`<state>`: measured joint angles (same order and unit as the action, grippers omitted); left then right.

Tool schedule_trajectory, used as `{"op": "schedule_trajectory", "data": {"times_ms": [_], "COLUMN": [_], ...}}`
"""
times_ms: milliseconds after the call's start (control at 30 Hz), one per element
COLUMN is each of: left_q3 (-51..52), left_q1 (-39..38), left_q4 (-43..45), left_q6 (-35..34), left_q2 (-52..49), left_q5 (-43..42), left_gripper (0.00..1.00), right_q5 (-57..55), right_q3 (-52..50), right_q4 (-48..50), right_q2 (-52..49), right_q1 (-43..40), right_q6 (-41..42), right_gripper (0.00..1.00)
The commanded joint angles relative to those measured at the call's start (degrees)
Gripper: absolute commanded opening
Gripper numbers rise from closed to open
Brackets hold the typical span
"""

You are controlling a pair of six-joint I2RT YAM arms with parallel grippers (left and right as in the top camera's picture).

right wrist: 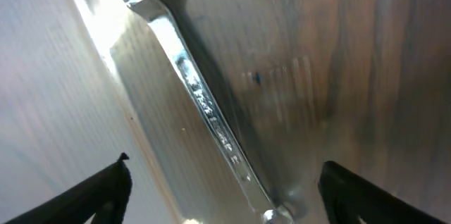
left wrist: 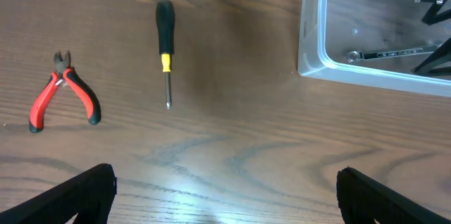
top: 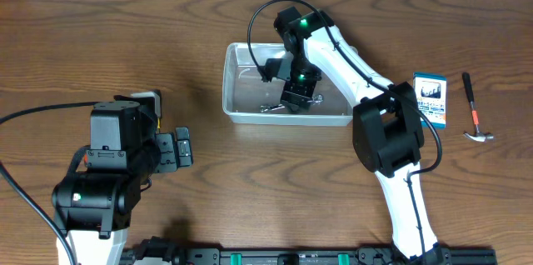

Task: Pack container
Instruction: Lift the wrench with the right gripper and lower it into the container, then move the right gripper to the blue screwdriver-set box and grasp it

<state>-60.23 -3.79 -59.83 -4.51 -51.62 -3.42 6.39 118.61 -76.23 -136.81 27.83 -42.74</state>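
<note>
The clear plastic container [top: 241,115] sits at the table's middle back; its corner also shows in the left wrist view [left wrist: 313,58]. A silver wrench [right wrist: 201,104] lies on its floor along the front wall, also seen from overhead [top: 273,108] and in the left wrist view [left wrist: 387,53]. My right gripper [top: 298,97] is inside the container just above the wrench, open and empty [right wrist: 222,196]. My left gripper [top: 181,148] hovers open and empty over bare table [left wrist: 225,192] at the left. A black-and-yellow screwdriver [left wrist: 164,48] and red-handled pliers [left wrist: 63,97] lie on the table ahead of it.
A small blue-and-white box [top: 430,98] lies right of the container. A hammer with a black and orange handle [top: 473,111] lies at the far right. The left arm's body hides the table around the screwdriver and pliers from overhead.
</note>
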Motion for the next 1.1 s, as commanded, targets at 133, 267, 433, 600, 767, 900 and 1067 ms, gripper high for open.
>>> {"op": "schedule_trajectory", "data": {"times_ms": [133,267,433,600,767,900,1067], "left_q3": [-1.2,-1.2,-1.2,-1.2,-1.2,-1.2,-1.2], "left_q1": [0.3,0.3,0.3,0.3,0.3,0.3,0.3], "left_q4": [-0.2,-0.2,-0.2,-0.2,-0.2,-0.2,-0.2], "left_q6": [-0.5,-0.5,-0.5,-0.5,-0.5,-0.5,-0.5], "left_q2": [0.0,0.0,0.0,0.0,0.0,0.0,0.0], "left_q5": [0.5,0.5,0.5,0.5,0.5,0.5,0.5], "left_gripper": [0.98,0.98,0.98,0.98,0.98,0.98,0.98], "right_q5": [-15.4,-15.2,-13.0,-13.0,-12.4,-12.3,-12.1], "right_q3": [5.5,5.5,5.3,-0.7,-10.6,-18.8,-26.6], "right_q4": [0.4,0.5,-4.1,-5.2,-0.8,5.4,12.5], "right_q2": [17.0,25.4,28.2,25.8,23.1,21.7,21.6], "right_q1": [-6.8,-17.0,-31.1,-38.5,-41.2,-41.4,-41.4], "right_q6": [25.1,42.0,49.6,48.6,48.7,47.5,46.4], "right_gripper": [0.99,0.99,0.99,0.99,0.99,0.99,0.99]}}
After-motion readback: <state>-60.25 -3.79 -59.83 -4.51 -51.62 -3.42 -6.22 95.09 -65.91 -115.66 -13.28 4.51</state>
